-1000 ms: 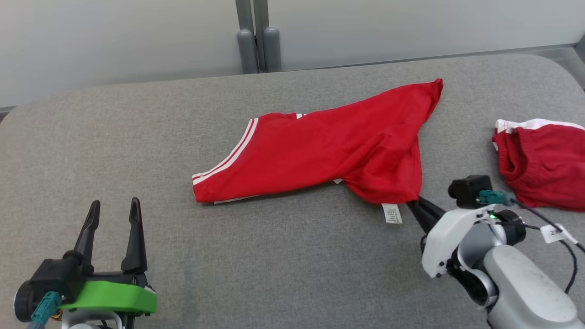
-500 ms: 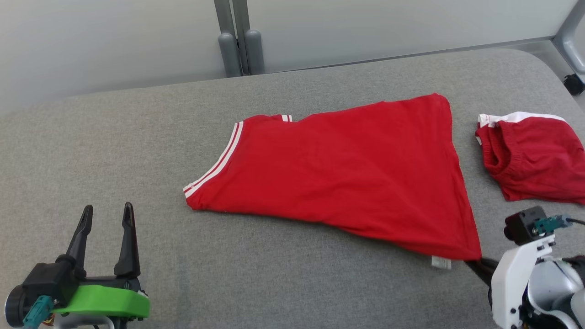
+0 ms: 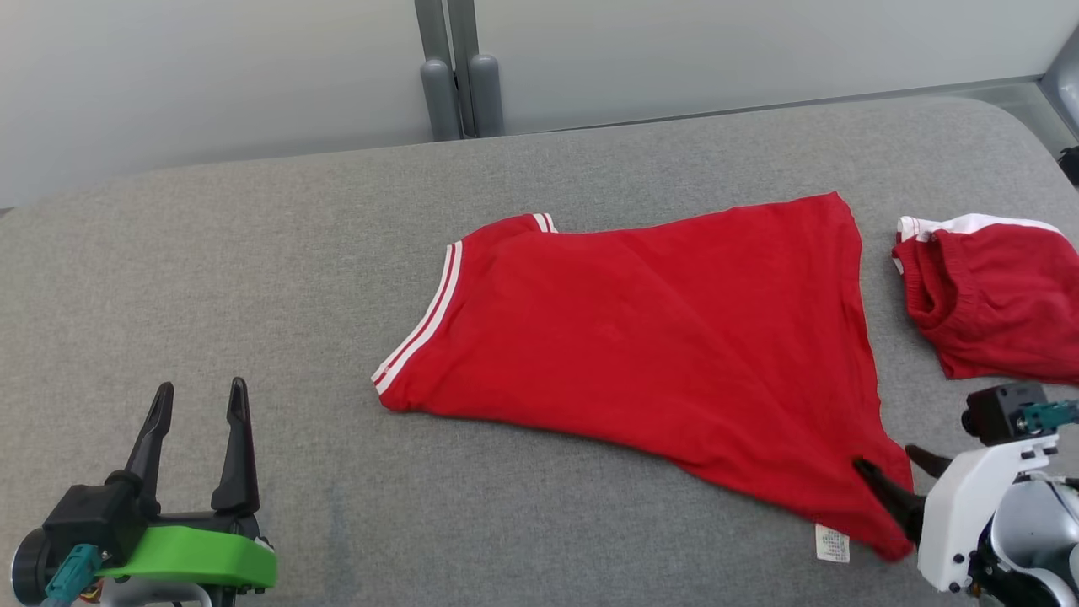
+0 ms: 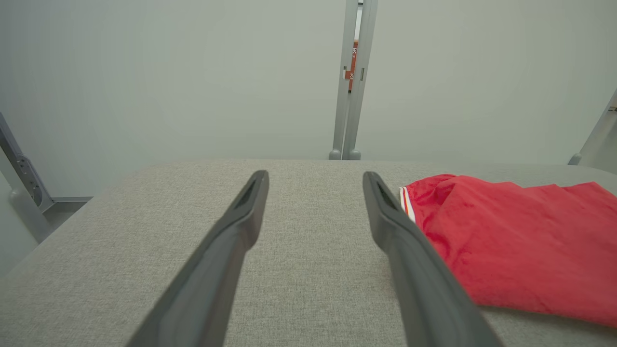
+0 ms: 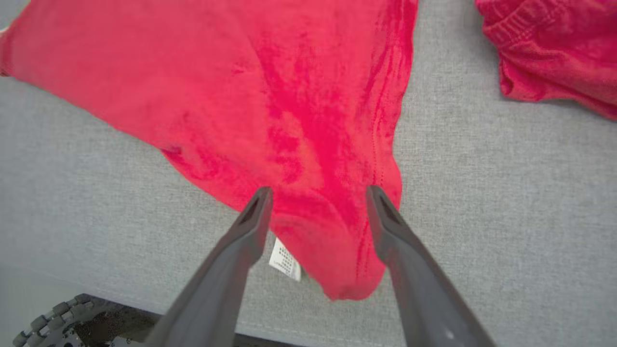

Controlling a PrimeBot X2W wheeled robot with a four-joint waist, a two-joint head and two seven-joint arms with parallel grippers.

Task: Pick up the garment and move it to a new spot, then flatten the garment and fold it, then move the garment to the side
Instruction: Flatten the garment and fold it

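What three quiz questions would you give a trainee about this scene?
1. True or false: the right tool is open, astride a corner of the red shirt.
2. What lies on the grey surface to the robot's right of the shirt? A) red shorts B) a towel C) a cup
3. What colour are the stripes along the shirt's edge?
Key: 1 true; 2 A; 3 white.

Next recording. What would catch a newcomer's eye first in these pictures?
The bright red garment spread across the middle of the grey table, white stripes at its left edge. At its near right corner the right gripper stands with jaws open astride the cloth. A second red garment lies bunched at the table's right.
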